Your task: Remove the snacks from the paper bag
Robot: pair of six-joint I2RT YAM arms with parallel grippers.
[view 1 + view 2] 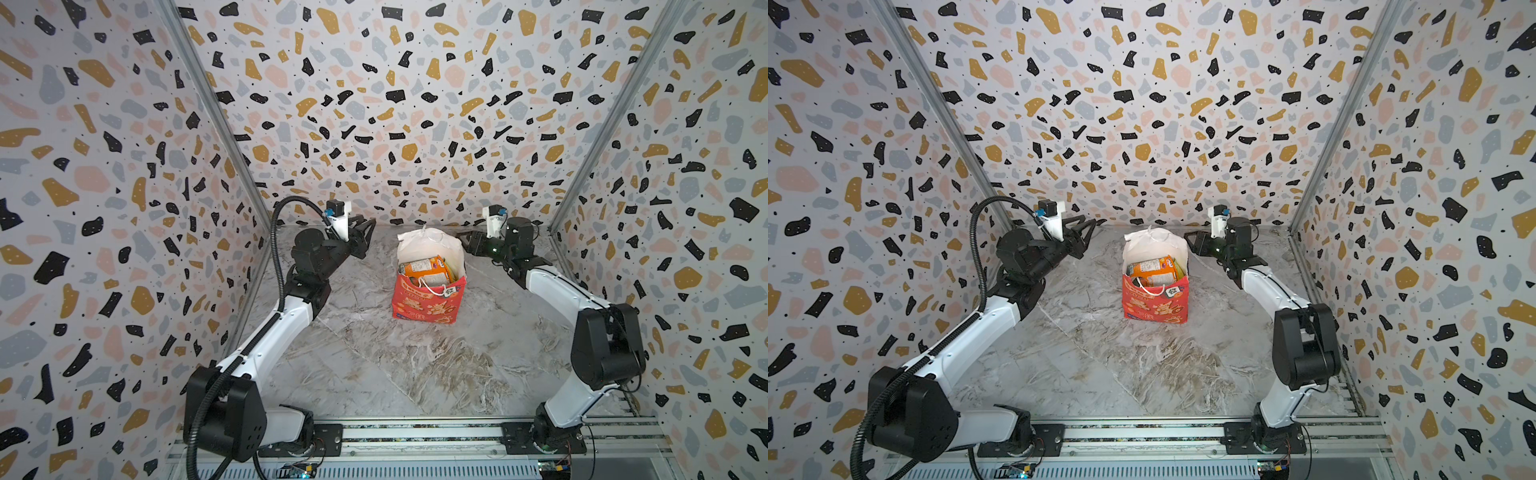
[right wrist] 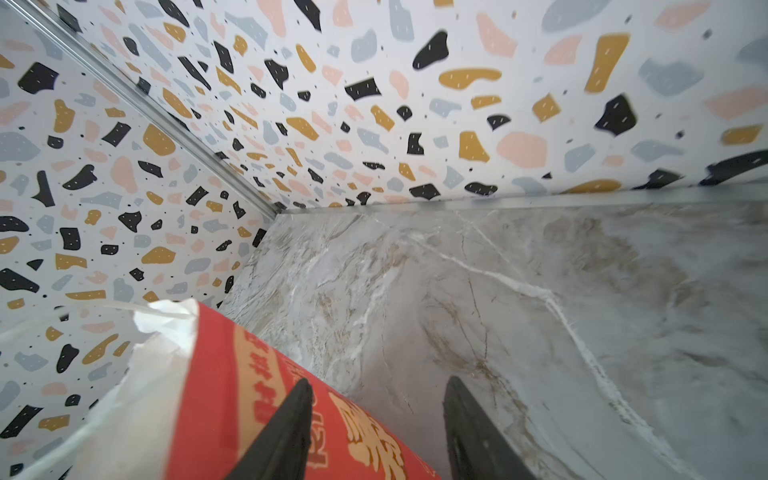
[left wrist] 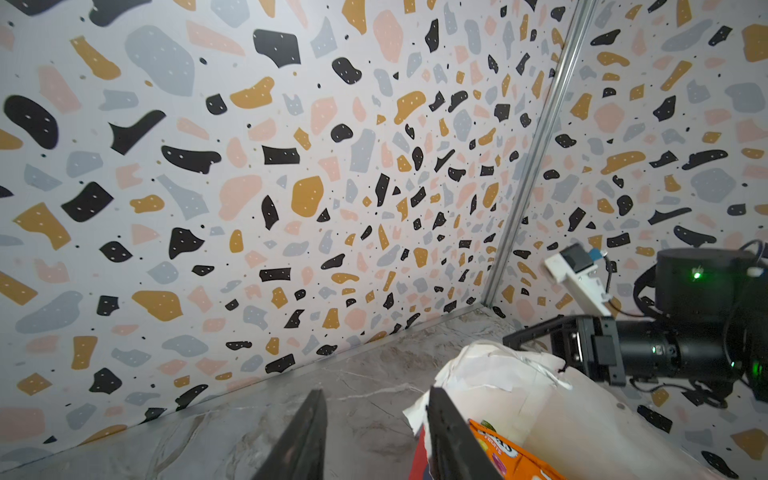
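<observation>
The red paper bag [image 1: 426,307] [image 1: 1154,305] with gold characters stands upright at the back middle of the marble table, its mouth open and its white lining showing. Snacks lie inside: an orange packet [image 1: 424,270] [image 1: 1152,269] on top and a green edge [image 1: 451,271] beside it; whatever lies below is hidden. My left gripper [image 1: 369,227] [image 3: 376,392] hovers just left of the bag's rim, open, with bare table between its fingers. In the left wrist view the orange packet [image 3: 513,453] shows inside the bag [image 3: 540,411]. My right gripper [image 1: 462,237] [image 2: 379,381] is open beside the bag's red outer wall [image 2: 232,374].
Speckled walls close the table in at the back [image 1: 382,124] and on both sides. The metal rail [image 1: 415,432] with both arm bases runs along the front edge. A white cord handle [image 1: 432,289] hangs over the bag's front.
</observation>
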